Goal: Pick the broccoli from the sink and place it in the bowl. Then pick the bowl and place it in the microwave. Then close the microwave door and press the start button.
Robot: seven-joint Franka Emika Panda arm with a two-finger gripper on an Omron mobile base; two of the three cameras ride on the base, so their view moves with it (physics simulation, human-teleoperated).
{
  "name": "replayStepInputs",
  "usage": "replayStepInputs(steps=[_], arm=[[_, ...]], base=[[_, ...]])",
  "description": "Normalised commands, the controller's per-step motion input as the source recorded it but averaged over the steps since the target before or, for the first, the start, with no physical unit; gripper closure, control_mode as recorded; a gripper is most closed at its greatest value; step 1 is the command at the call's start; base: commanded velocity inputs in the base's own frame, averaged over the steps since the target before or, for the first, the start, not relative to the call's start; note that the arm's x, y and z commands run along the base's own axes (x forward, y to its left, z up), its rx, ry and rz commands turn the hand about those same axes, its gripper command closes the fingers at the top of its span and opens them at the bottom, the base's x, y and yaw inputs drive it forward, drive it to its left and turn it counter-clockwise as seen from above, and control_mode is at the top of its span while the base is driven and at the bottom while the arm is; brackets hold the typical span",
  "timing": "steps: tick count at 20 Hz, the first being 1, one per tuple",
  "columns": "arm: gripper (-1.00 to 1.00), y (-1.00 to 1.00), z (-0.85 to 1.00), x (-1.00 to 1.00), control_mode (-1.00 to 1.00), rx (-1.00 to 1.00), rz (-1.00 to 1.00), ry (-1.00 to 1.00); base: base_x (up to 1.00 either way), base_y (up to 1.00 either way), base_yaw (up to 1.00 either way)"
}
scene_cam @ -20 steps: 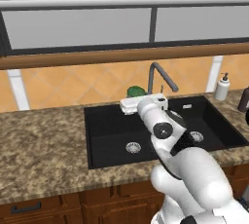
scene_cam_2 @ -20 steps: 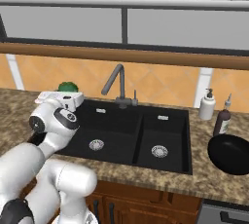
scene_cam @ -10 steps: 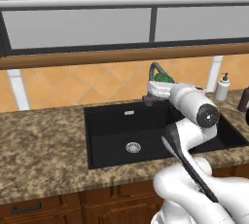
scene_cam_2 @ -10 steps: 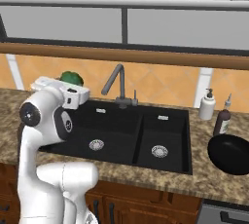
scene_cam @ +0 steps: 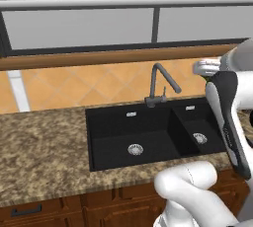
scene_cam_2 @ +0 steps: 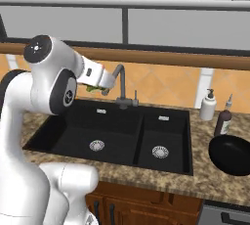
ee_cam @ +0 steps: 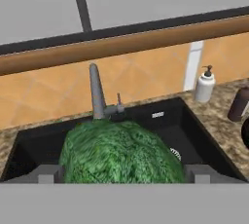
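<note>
The broccoli (ee_cam: 121,152) is a bumpy green lump sitting between the two fingers of my gripper (ee_cam: 124,173), which is shut on it. It hangs in the air above the black double sink (scene_cam: 133,132), near the grey faucet (scene_cam: 158,83). In the left base view the gripper (scene_cam: 205,68) is at the right with a bit of green broccoli (scene_cam: 211,75) under it. From the right base view the broccoli (scene_cam_2: 93,88) peeks out beneath the hand, left of the faucet (scene_cam_2: 121,84). The black bowl (scene_cam_2: 232,155) rests on the counter right of the sink (scene_cam_2: 117,131).
A white soap dispenser (scene_cam_2: 208,105) and a dark brown bottle (scene_cam_2: 223,120) stand behind the bowl. Speckled stone counter (scene_cam: 44,147) surrounds the sink, with a tiled wall and window behind. Both basins hold only their silver drains (scene_cam_2: 96,145).
The arm has swung to the right above the sink, carrying the broccoli from over the left basin toward the faucet and right side. The grip has stayed the same.
</note>
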Motion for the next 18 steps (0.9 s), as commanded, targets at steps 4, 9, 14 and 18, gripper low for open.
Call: replayStepInputs(steps=[4, 9, 14, 18], arm=[[1.0, -1.0, -0.47, 0.33, -1.0, -0.18, -0.16, 0.5], [1.0, -1.0, -0.83, 0.53, -1.0, -0.05, -0.11, 0.32], [1.0, -1.0, -0.91, 0.68, -1.0, 0.0, -0.1, 0.21], [1.0, -1.0, -0.54, 0.61, -1.0, 0.0, -0.09, 0.13]], base=[[0.0, 0.0, 0.0], [0.0, 0.0, 0.0], [0.0, 0.0, 0.0], [0.0, 0.0, 0.0]])
